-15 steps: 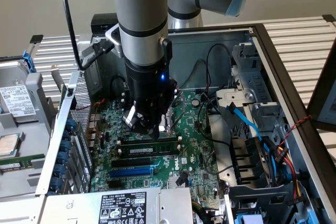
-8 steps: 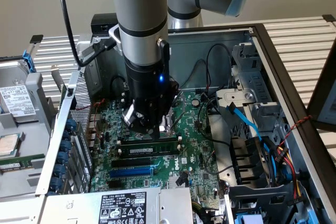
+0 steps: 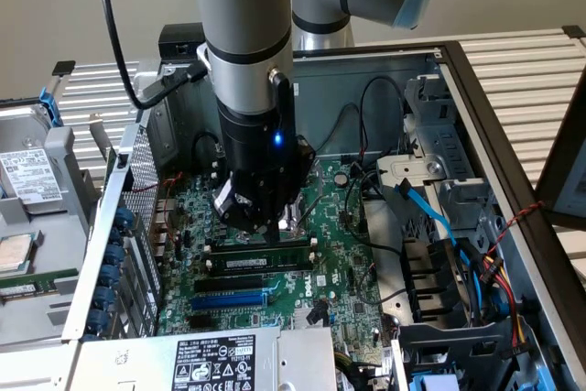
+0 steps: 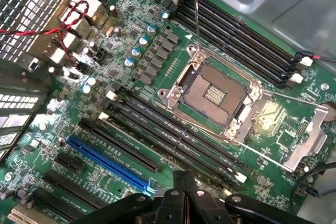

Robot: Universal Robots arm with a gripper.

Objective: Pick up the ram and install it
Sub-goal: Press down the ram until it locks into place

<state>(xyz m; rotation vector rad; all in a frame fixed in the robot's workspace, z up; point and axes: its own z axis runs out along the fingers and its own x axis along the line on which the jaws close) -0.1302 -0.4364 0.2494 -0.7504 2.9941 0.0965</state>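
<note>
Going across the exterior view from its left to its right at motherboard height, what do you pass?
Loose hard drive → perforated metal case wall → ram seated in a slot under the pincer → light-blue cable → red and yellow wire bundle → dark case edge.

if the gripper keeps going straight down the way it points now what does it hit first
Probably the black memory slots beside the CPU socket; the gripper hangs right above them, though depth is hard to judge.

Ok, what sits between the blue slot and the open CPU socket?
In the wrist view, a bank of long black slots runs side by side between the blue slot and the CPU socket.
</note>
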